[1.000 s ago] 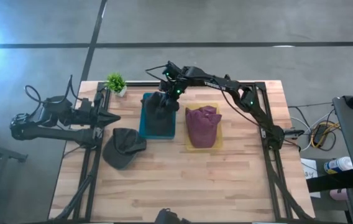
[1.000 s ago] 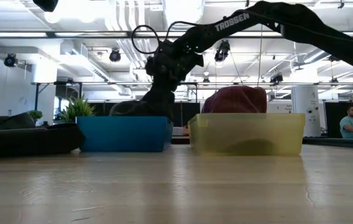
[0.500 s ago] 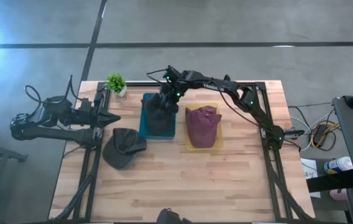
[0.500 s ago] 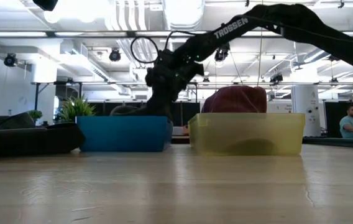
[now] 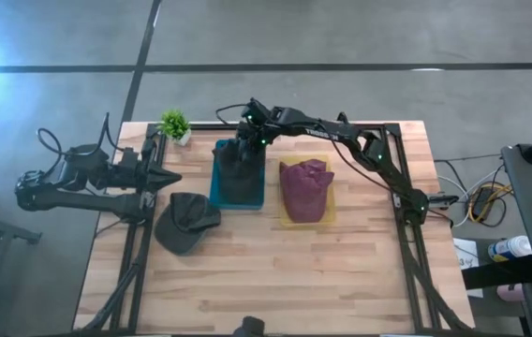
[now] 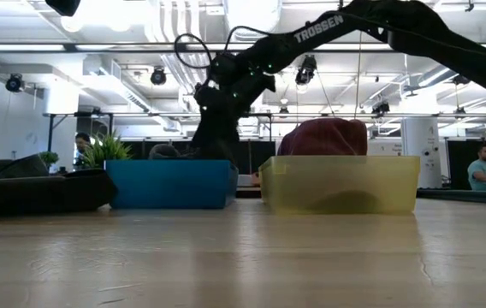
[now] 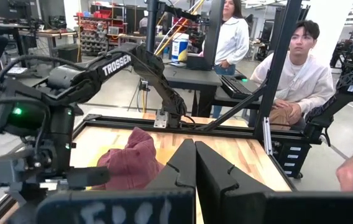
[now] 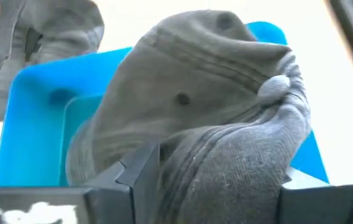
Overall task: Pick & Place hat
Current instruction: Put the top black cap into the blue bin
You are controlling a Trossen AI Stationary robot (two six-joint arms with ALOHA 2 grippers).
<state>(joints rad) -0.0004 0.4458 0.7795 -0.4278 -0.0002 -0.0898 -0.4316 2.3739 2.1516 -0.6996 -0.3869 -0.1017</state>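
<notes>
The near half of the pale wooden bench (image 5: 275, 271) lies open. Farther back, a blue plastic bin (image 5: 219, 176) stuffed with grey fabric and a yellow bin (image 5: 327, 204) holding a maroon hat (image 5: 304, 185) stand just apart, with a dark flat cap (image 5: 185, 222) near the blue bin and a small green plant (image 5: 174, 123) at the far corner.

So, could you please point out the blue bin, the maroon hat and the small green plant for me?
blue bin (image 5: 216, 174), high view, on its left wall.
maroon hat (image 5: 305, 187), high view, on the middle of its crown.
small green plant (image 5: 173, 123), high view, on its leaves.
</notes>
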